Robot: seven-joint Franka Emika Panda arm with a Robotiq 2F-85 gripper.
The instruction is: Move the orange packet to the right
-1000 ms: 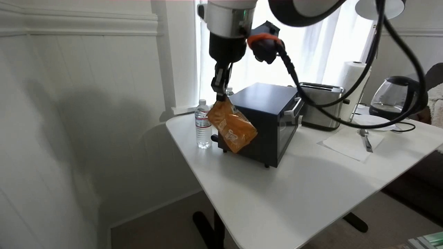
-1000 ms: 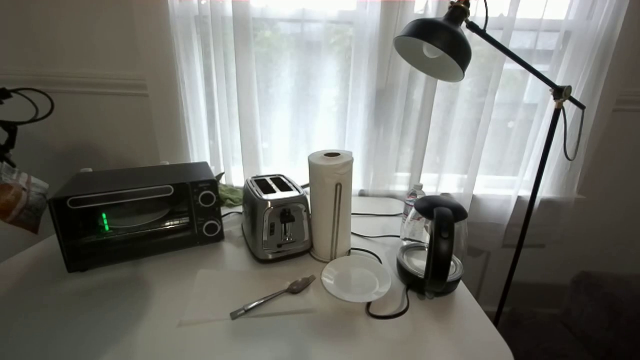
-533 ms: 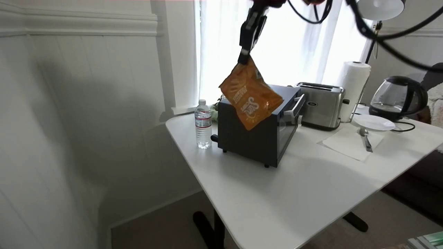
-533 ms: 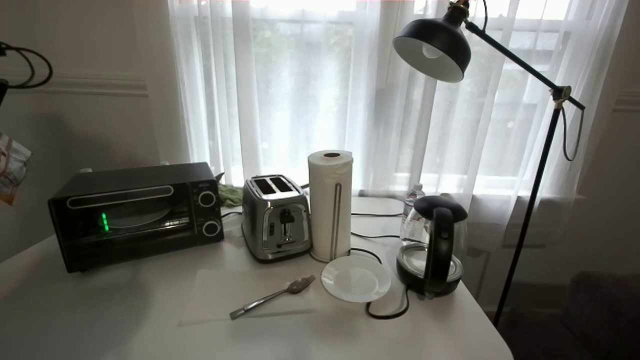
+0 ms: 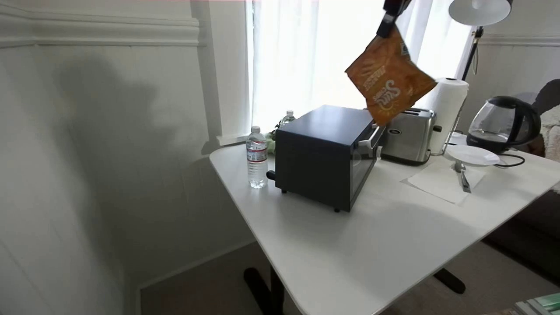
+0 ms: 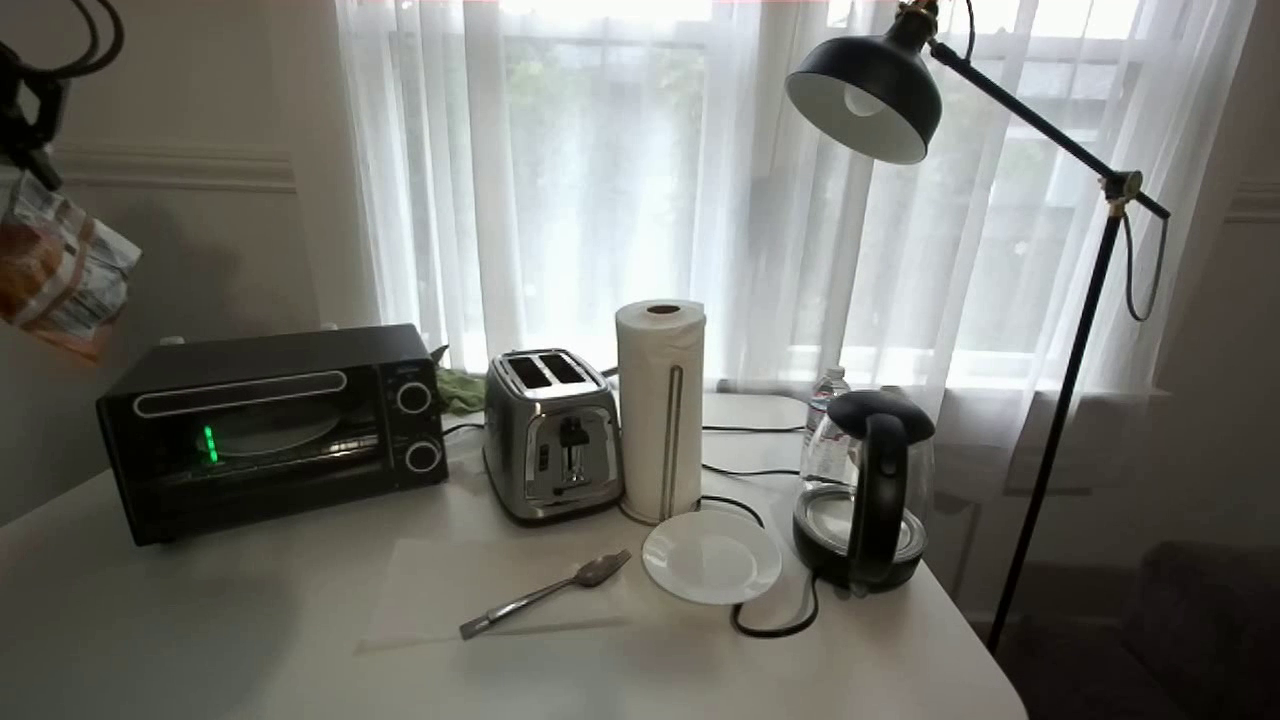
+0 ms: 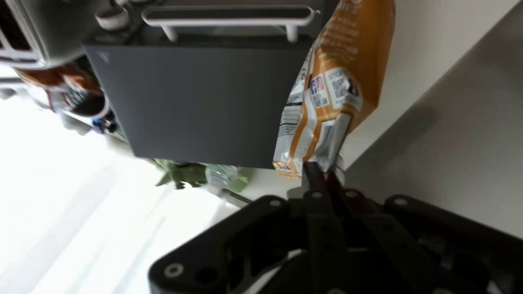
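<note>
The orange packet [image 5: 389,78], crinkly with tan and white patches, hangs in the air by one corner from my gripper [image 5: 385,29]. In an exterior view it hangs high, in front of the toaster's upper part and the window. It also shows at the left edge of an exterior view [image 6: 62,265], above the black box appliance's left end and partly cut off by the frame. In the wrist view the packet [image 7: 347,61] stretches away from the fingertips [image 7: 325,173], which are shut on its white-silver corner. Most of the arm is out of view.
The black box appliance [image 5: 313,164] stands on the white table [image 5: 372,258]. A water bottle [image 5: 257,159] stands beside it. A toaster [image 6: 555,435], paper towel roll [image 6: 660,420], plate [image 6: 712,560], fork [image 6: 545,592] and glass kettle [image 6: 868,495] are also on the table. A lamp [image 6: 870,95] stands behind.
My gripper has risen with the orange packet in it. In an exterior view both moved up and right, from in front of the black appliance to above its front edge. The grip stays shut.
</note>
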